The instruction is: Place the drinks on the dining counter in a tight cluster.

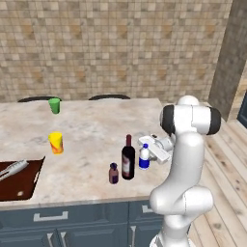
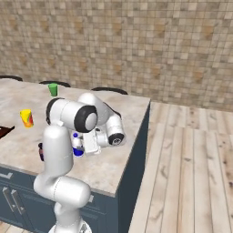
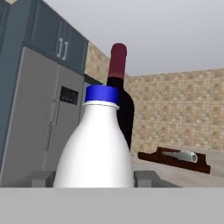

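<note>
The gripper [image 1: 147, 155] has its jaws partly open, clasping the water bottle [image 1: 144, 157] upright on the counter [image 1: 91, 130], just beside the wine bottle [image 1: 128, 158] and maroon bottle [image 1: 113, 173].

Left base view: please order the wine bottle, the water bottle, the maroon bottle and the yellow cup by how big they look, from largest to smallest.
1. Wine bottle, clearly the tallest.
2. Water bottle.
3. Yellow cup, close to the water bottle in size and farther from the camera, so ranks 2 and 3 are unsure.
4. Maroon bottle, the smallest.
</note>
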